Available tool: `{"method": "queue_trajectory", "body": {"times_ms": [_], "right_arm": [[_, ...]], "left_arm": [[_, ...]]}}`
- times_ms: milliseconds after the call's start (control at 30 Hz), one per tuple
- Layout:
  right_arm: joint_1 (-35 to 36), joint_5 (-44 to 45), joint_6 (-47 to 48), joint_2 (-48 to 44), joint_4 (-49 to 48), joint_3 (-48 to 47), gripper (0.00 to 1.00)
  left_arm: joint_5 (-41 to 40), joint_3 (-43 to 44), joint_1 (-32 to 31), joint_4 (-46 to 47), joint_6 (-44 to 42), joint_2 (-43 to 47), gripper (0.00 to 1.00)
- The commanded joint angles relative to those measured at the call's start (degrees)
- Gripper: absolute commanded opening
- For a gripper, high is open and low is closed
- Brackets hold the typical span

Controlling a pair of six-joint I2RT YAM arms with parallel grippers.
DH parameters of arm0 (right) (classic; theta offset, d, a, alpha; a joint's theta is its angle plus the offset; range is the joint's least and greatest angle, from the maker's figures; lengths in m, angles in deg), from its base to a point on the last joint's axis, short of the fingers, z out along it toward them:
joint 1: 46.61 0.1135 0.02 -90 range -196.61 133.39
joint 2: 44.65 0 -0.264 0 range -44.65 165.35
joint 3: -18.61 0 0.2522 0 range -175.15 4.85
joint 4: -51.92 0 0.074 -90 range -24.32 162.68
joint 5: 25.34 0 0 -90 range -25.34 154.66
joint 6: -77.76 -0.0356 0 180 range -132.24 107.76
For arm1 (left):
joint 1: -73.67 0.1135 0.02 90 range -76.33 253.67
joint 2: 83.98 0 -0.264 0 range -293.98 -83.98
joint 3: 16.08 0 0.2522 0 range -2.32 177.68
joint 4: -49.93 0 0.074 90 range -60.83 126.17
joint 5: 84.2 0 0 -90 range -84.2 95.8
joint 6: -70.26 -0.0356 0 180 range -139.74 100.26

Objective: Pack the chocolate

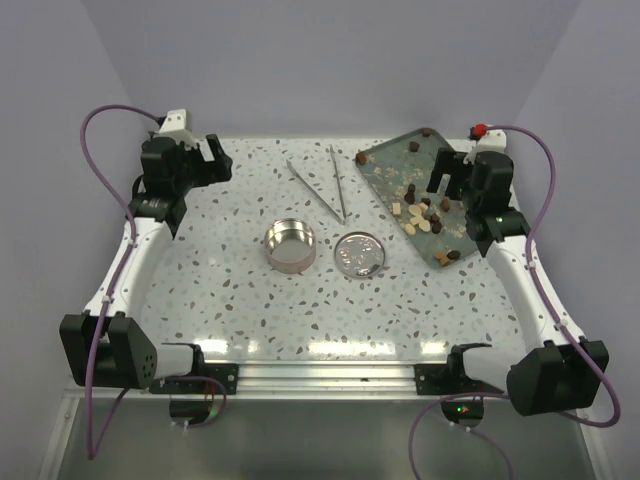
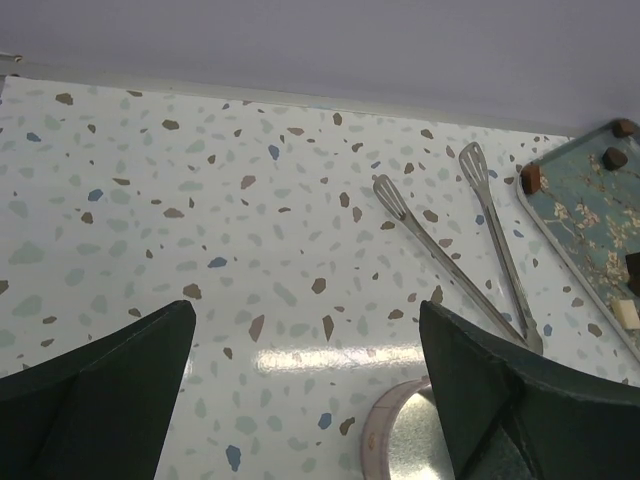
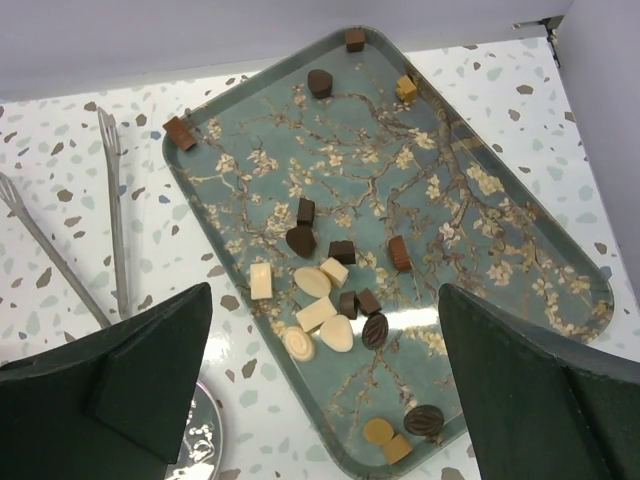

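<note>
We judge the packing not yet begun. The round tin (image 1: 290,262) stands open near the middle of the table (image 1: 200,300), and from the top view its shiny inside shows no piece in it. Its lid (image 1: 359,254) lies flat just beside it, at the tin's 3 o'clock.

All the chocolate (image 3: 318,312) we can find is off toward the table's 2 o'clock, on the flowered tray (image 3: 480,200). The pale and dark lumps bunch near the middle of the tray's inner long edge, with stragglers at both ends. One brown piece (image 3: 180,132) sits on the tray at its far corner, close against the rim.

The tongs (image 1: 339,185) lie untouched at the tin's 12 o'clock, with their tips pointing away from us, between the two arms.

The left gripper (image 2: 307,310) hangs at about 10 o'clock with its jaws spread wide and nothing between them. Its wrist view shows bare table, the tongs and the tin's rim at the lower edge. The right gripper (image 3: 325,290) hovers above the tray, equally spread and equally empty, with the main bunch of pieces lying below the gap between its jaws.

So everything is left to do: every lump has to go from the tray into the tin, the stray one too, and then presumably the lid goes on.
</note>
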Motion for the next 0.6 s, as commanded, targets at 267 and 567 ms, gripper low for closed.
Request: {"method": "queue_trajectory", "body": {"times_ms": [267,567], "right_arm": [[0.0,-1.7,3.7,1.6,1.1,-1.6,0.99],[7.0,-9.3,6.8,13.5,4.8,-9.7,0.99]], "left_arm": [[-2.7,3.7,-0.1,-2.2,-2.7,-0.1,1.00],[-0.6,1.2,-0.1,0.0,-0.5,0.0,1.00]]}}
